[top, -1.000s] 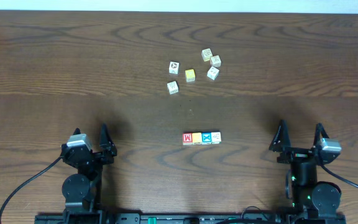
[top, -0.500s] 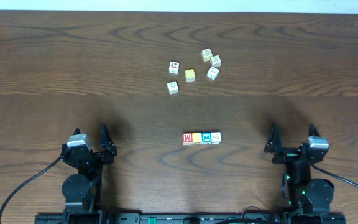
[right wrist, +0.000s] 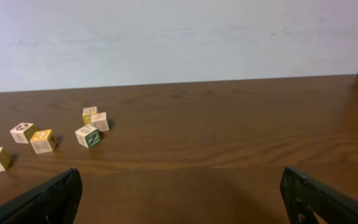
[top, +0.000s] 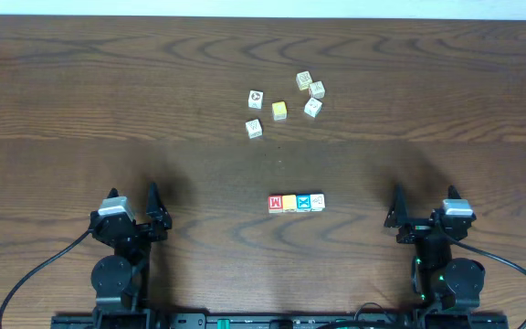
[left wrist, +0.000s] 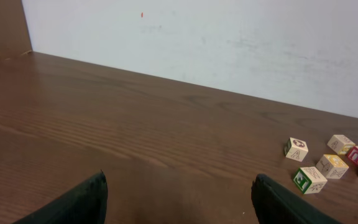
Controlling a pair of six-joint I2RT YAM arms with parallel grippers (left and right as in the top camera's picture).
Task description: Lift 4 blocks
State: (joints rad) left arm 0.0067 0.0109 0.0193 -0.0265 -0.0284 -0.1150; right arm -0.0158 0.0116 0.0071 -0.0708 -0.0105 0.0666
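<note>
A red wooden letter cube, yellow-orange cube, blue cube and whitish cube sit touching in a row on the brown worktop, near centre. Left fingers and right fingers gape wide, empty.

The red block carries a white letter, which looks like an M in the overhead view. The blue block carries a white X. The marks on the scattered cubes are too small to read in the overhead view.
</note>
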